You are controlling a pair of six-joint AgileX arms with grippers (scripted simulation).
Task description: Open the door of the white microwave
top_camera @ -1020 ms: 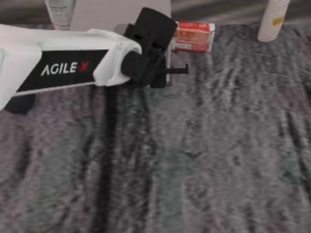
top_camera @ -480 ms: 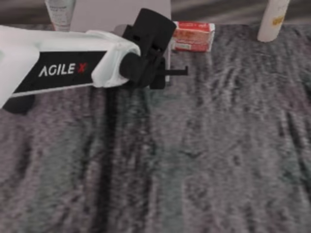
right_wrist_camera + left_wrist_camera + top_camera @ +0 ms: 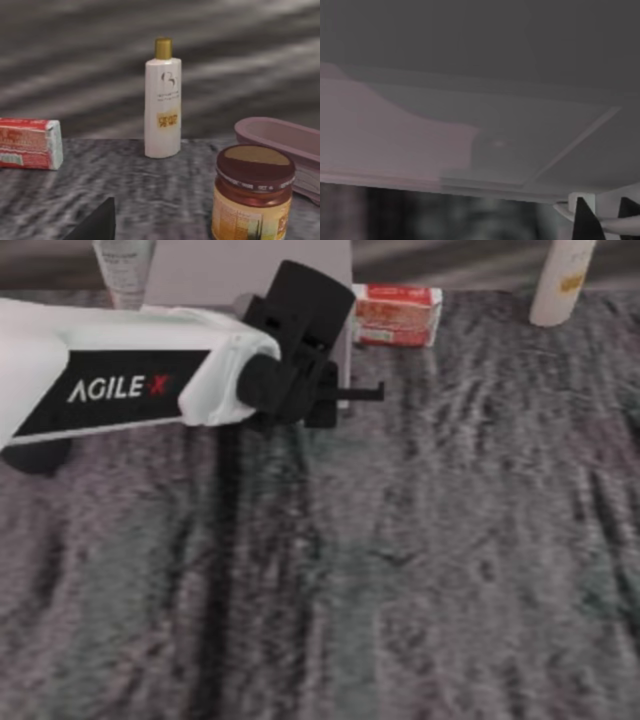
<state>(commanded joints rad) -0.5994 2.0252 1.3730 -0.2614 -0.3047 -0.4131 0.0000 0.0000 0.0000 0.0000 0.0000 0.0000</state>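
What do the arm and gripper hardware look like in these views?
The left arm has a white rounded shell with a black panel carrying white "AGILE X" lettering, the X in red. Its wrist and left gripper are matte black and blocky, with a thin black finger sticking out. The left wrist view shows dark pointed fingertips. The right arm appears only as a black wedge.
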